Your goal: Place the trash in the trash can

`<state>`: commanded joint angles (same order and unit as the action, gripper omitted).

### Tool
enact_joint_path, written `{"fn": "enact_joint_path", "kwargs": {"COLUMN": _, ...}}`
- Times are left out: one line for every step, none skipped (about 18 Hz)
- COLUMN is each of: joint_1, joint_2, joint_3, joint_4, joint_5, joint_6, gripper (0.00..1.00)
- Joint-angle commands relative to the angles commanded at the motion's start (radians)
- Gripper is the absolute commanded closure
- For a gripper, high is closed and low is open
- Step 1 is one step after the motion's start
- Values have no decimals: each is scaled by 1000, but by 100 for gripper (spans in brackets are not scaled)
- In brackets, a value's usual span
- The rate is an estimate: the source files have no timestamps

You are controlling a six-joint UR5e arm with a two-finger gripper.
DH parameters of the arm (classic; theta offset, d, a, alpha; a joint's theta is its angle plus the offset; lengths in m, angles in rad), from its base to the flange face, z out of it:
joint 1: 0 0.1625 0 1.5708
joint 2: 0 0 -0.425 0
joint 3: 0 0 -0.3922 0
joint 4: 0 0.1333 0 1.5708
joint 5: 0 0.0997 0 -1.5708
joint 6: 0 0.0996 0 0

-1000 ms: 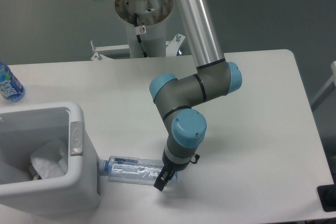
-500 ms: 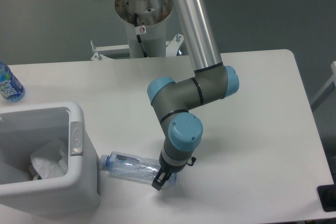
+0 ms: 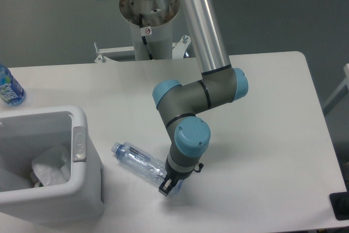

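The crushed clear plastic bottle (image 3: 139, 161) lies slanted on the table, its bluish cap pointing up-left toward the trash can and its base under my gripper. My gripper (image 3: 168, 185) points down at the bottle's right end and looks shut on it. The trash can (image 3: 79, 119), a large white bin with a grey tab on its right rim, stands at the left front. The crumpled white paper packet (image 3: 50, 165) lies inside it. There is a gap between the bottle's cap and the bin's wall.
An upright bottle with a blue label (image 3: 8, 87) stands at the table's far left edge. The arm's base column (image 3: 148, 20) rises behind the table. A dark object (image 3: 341, 205) sits at the front right corner.
The bottle has turned: its cap end swung away from the bin's wall and toward the back, from level to slanted. The gripper shifted slightly left and stayed on the bottle's right end.
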<state>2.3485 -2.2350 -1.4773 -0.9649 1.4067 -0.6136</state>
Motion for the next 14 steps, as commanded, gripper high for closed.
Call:
{"fn": "enact_joint_path", "kwargs": {"joint_1": 0, "joint_2": 2, "joint_3": 3, "joint_4": 0, "joint_5": 0, "joint_6": 2, "gripper": 40}}
{"fn": "enact_joint_path", "kwargs": {"joint_1": 0, "joint_2": 3, "joint_3": 8, "joint_4": -2, "joint_5": 0, "joint_6": 5, "gripper": 41}}
{"fn": "enact_joint_path", "kwargs": {"joint_1": 0, "joint_2": 6, "joint_3": 12, "joint_4": 0, "joint_5": 0, "joint_6": 8, "gripper": 41}}
{"fn": "enact_joint_path", "kwargs": {"joint_1": 2, "joint_2": 9, "joint_3": 17, "joint_4": 0, "joint_5": 0, "joint_6": 9, "gripper": 40}}
{"fn": "enact_joint_path", "kwargs": {"joint_1": 2, "joint_2": 9, "joint_3": 20, "joint_4": 0, "joint_5": 2, "joint_6": 11, "gripper": 40}}
{"fn": "enact_joint_path", "kwargs": {"joint_1": 3, "joint_2": 9, "joint_3": 29, "joint_4": 0, "joint_5": 5, "joint_6": 12, "gripper": 41}}
{"fn": "enact_joint_path", "kwargs": {"joint_1": 5, "joint_2": 12, "joint_3": 35, "joint_4": 0, "joint_5": 23, "joint_6": 15, "gripper": 41}}
{"fn": "enact_joint_path", "kwargs": {"joint_1": 11, "joint_2": 15, "joint_3": 46, "joint_4": 0, "joint_5": 43, "joint_6": 21, "gripper": 40}}
{"fn": "enact_joint_path", "kwargs": {"joint_1": 20, "joint_2": 23, "joint_3": 60, "joint_4": 0, "joint_5": 58, "joint_6": 26, "gripper": 40}}
{"fn": "enact_joint_path", "kwargs": {"joint_1": 32, "joint_2": 29, "joint_3": 74, "joint_4": 3, "joint_5": 61, "joint_6": 28, "gripper": 40}}
{"fn": "enact_joint_path", "kwargs": {"joint_1": 46, "joint_2": 37, "joint_3": 92, "joint_4": 3, "joint_5": 61, "joint_6": 31, "gripper": 40}}
{"fn": "enact_joint_path", "kwargs": {"joint_1": 61, "joint_2": 49, "joint_3": 110, "joint_4": 6, "joint_5": 61, "joint_6": 41, "gripper": 40}}
{"fn": "enact_joint_path", "kwargs": {"joint_1": 74, "joint_2": 60, "joint_3": 130, "joint_4": 8, "joint_5": 60, "joint_6": 55, "gripper": 40}}
{"fn": "enact_joint_path", "kwargs": {"joint_1": 86, "joint_2": 70, "joint_3": 149, "joint_4": 8, "joint_5": 60, "joint_6": 73, "gripper": 40}}
